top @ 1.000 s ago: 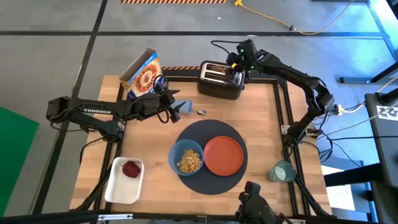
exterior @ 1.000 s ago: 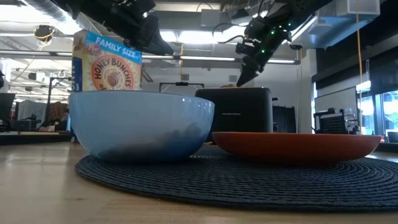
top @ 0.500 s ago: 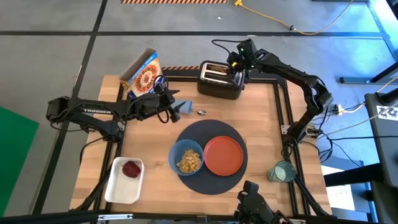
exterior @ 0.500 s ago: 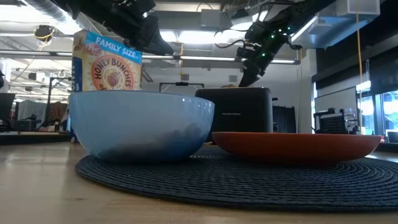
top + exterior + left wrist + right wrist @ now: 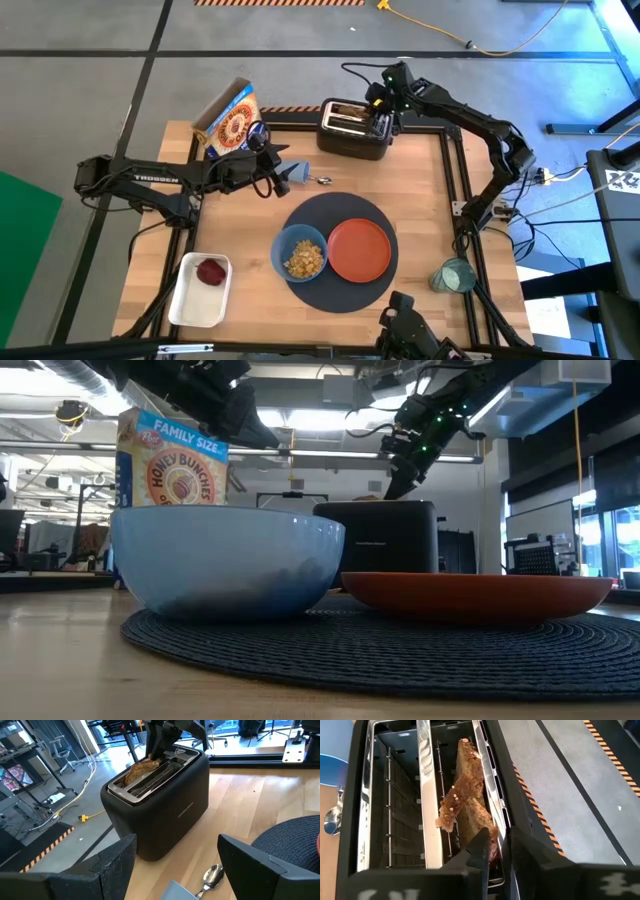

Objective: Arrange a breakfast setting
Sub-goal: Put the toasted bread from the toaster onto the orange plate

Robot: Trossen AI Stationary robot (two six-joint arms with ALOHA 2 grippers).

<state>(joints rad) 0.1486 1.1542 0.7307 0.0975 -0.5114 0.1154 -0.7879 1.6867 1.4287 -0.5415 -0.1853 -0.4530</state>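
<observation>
Brown toast slice (image 5: 470,800) stands in the rear slot of the black toaster (image 5: 354,128) at the table's far edge, its top poking above the slot. Right gripper (image 5: 495,851) is down over that slot, fingers narrowed on the near end of the toast; a firm clamp cannot be confirmed. Left gripper (image 5: 175,855) hovers high above the table near the blue cup, fingers apart, nothing between them. On the large dark round placemat (image 5: 340,290): blue bowl (image 5: 300,255) holding cereal, orange plate (image 5: 360,249) touching it. Small red fruit (image 5: 210,271) lies in the white tray (image 5: 190,305). Teal glass (image 5: 452,275) near the right edge. Cereal box (image 5: 230,120) at the far left.
</observation>
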